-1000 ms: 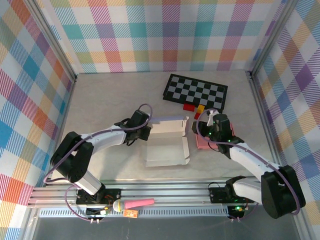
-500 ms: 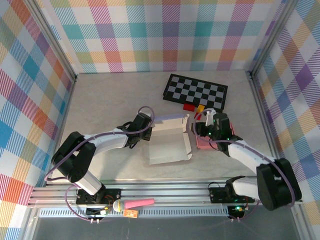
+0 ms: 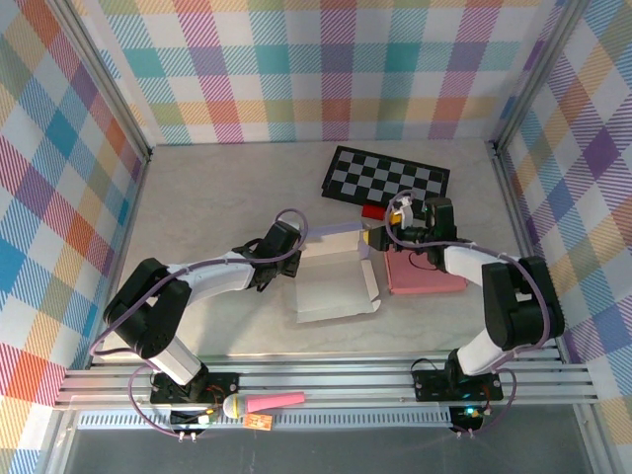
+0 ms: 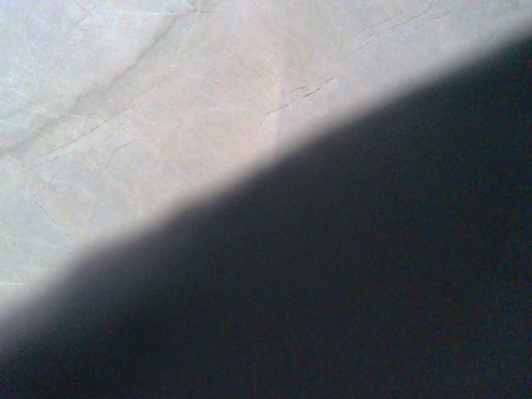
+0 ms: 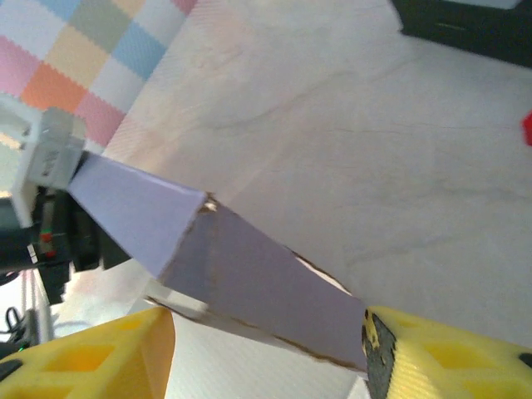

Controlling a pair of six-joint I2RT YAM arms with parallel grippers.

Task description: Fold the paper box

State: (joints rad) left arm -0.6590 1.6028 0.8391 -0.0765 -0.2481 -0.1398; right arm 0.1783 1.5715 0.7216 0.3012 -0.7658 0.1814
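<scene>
Bracketing paper box flap (image 5: 249, 278) — right fingers (image 5: 440, 357)

Both arms share one build: white tubular links set between bulky black joint housings. The left arm (image 3: 202, 278) stands on a black base (image 3: 183, 383) bolted to the aluminium rail (image 3: 326, 375) at the near edge. A lilac cable (image 3: 288, 215) loops off its black wrist and runs along the white link towards the base. The right arm (image 3: 481, 269) has a matching black base (image 3: 449, 380) with a small green light (image 3: 466, 413) glowing just nearer, and a white fitting (image 3: 403, 204) on its black wrist. Its fingers (image 5: 100, 353) are bright yellow plastic with moulded, honeycomb-like recesses, and the right one has a black edge.
</scene>
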